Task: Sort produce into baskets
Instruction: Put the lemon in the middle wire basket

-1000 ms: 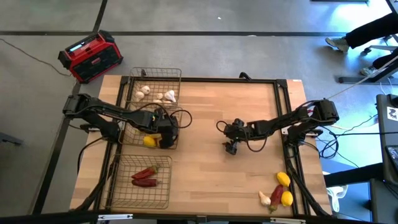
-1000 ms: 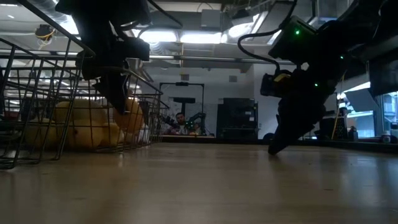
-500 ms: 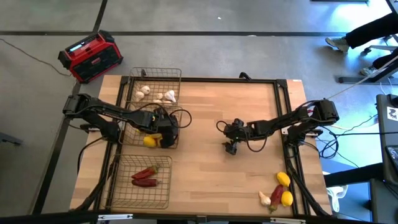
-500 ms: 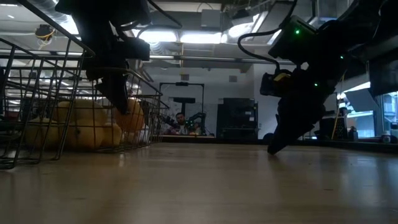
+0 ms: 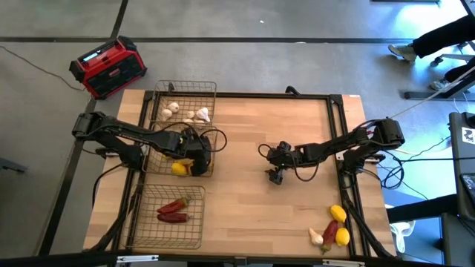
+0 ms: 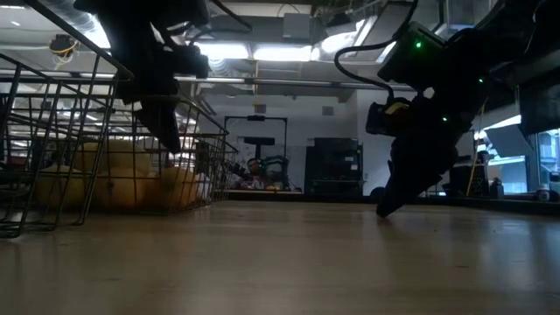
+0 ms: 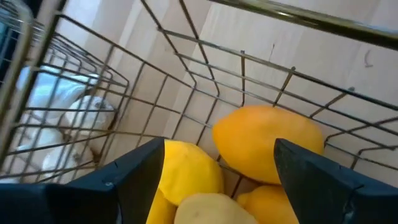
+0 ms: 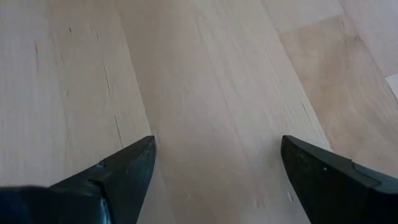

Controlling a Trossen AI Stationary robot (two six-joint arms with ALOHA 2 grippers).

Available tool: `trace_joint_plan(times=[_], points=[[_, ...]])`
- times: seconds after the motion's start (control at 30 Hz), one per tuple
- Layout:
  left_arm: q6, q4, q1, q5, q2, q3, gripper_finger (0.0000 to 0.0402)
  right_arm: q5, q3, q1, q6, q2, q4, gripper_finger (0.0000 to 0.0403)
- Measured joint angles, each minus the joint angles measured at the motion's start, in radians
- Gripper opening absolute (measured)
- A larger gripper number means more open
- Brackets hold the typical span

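Wire basket (image 5: 159, 148) walls enclose the lemons (image 7: 267, 146) under the left tool (image 5: 194, 165).

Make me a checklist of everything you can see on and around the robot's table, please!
Surface: wooden table, mostly bare.
Job's things: garlic in the far basket; lemons in the middle basket; chilies in the near basket; loose produce at the right corner.
Clutter: nothing seen.
Grippers: left gripper open over the lemons; right gripper open, empty.
Cables: on both arms.
Surroundings: red-and-black box on the floor.
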Motion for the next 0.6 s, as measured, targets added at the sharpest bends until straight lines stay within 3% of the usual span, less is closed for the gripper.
trace_joint_plan(times=[0.37,0.6], points=[[-0.068,-0.065,-0.043,-0.001,-0.148,0.047,0.0299,0.007,0.002,0.0,-0.001,0.0,-0.002,0.0342],[-0.116,-0.005,-0.111,0.0,-0.22,0.047,0.0299,0.001,0.098,0.001,-0.009,-0.051,-0.289,0.0342]])
